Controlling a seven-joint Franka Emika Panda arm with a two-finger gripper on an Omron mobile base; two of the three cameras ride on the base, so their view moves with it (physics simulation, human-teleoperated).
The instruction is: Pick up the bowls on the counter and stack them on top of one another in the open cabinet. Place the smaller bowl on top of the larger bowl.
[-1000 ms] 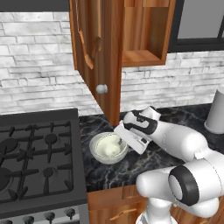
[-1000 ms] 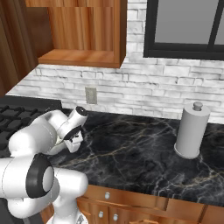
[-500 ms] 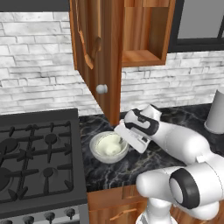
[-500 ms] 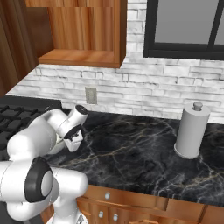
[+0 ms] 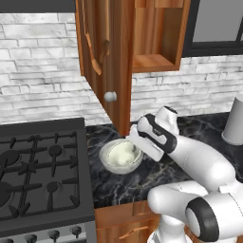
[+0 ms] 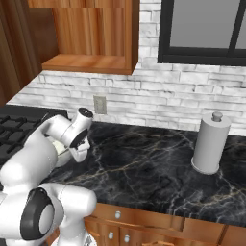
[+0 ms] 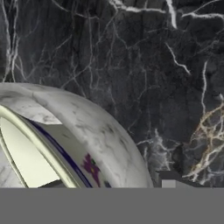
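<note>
On your far left in the left base view sits the black gas stove (image 5: 40, 173), its grates running to the edge of the counter (image 5: 142, 178). Just right of the stove, just over the black marble, you have the larger bowl (image 5: 120, 157) with the smaller bowl (image 5: 121, 154) lying inside it — the cream one is already nested in the speckled one, both just being lifted off the slab, not yet up on the shelf. Above and slightly behind them hangs the cabinet (image 5: 152, 42), its tall door (image 5: 102, 61) swung open toward you with the silver knob (image 5: 110, 96) just over the bowls' far side.

The gripper (image 5: 135, 147) is down at the right rim of the bowls. In the hand view the larger bowl's wall (image 7: 100, 131) curves close past the one finger tip (image 7: 168, 179) that shows, but you cannot tell from here how wide the jaws stand, though they grip the rim.

Well off to the right, on the same counter, stands a grey paper towel roll (image 6: 209, 143) below the dark window (image 6: 204, 29).
</note>
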